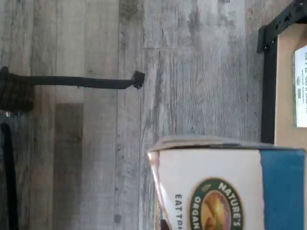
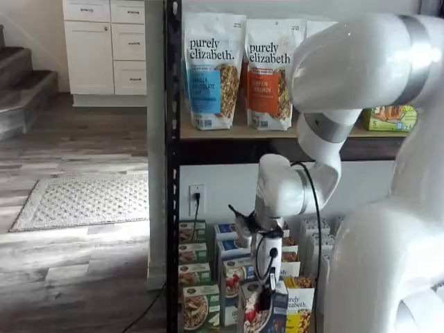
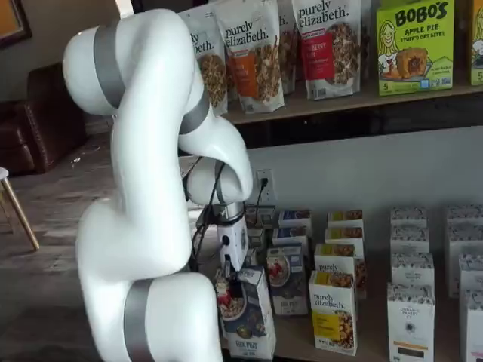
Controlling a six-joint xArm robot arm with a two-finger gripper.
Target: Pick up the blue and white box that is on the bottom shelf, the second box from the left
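The blue and white box (image 3: pixel 247 317), with a cereal bowl and red berries on its front, hangs tilted from my gripper in front of its row on the bottom shelf (image 3: pixel 296 348). It also shows in a shelf view (image 2: pixel 262 313). My gripper (image 3: pixel 229 285) hangs straight over the box's top with its black fingers closed on it; it shows in both shelf views (image 2: pixel 266 295). The wrist view shows the box (image 1: pixel 225 187) very close, white band and blue side, over the grey plank floor, with the shelf's black frame (image 1: pixel 267 86) beside it.
More blue cartons (image 3: pixel 287 280) stand behind the box. A yellow "purely elizabeth" carton (image 3: pixel 333 313) is to its right, green cartons (image 2: pixel 195 304) to its left, and white cartons (image 3: pixel 411 317) further right. Granola bags (image 2: pixel 211 69) fill the wooden tier above. A black rack post (image 2: pixel 172 173) stands at the left.
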